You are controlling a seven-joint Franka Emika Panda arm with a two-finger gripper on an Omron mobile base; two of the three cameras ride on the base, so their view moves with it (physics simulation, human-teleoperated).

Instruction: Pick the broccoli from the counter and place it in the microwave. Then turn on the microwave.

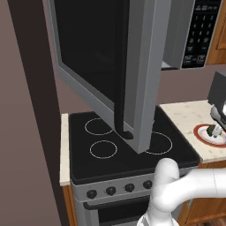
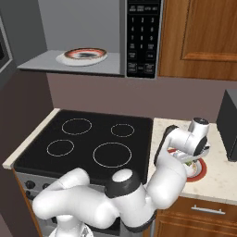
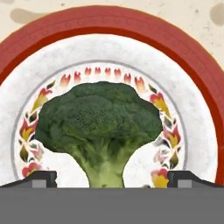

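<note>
- Where the microwave (image 2: 139, 37) hangs over the cooktop (image 2: 92, 139), its door (image 1: 110, 66) stands swung wide out above the burners, and a second red-rimmed dish (image 2: 82, 56) sits on its floor, near the front edge.
- Right of the cooktop, the counter (image 2: 217, 180) runs on as a beige strip, with a dark box (image 2: 229, 125) standing toward its back edge.
- Between the cooktop's edge and that box there is only a narrow stretch of worktop, and the plate (image 3: 109, 52) takes up most of it, close to the front edge.
- Over the plate hangs the gripper (image 3: 112, 179), jaws spread fully wide, grasping nothing.
- At the middle of the plate lies the broccoli (image 3: 98, 120), its stem pointing in between the two fingertips (image 3: 41, 178), which stand clear on either side.
</note>
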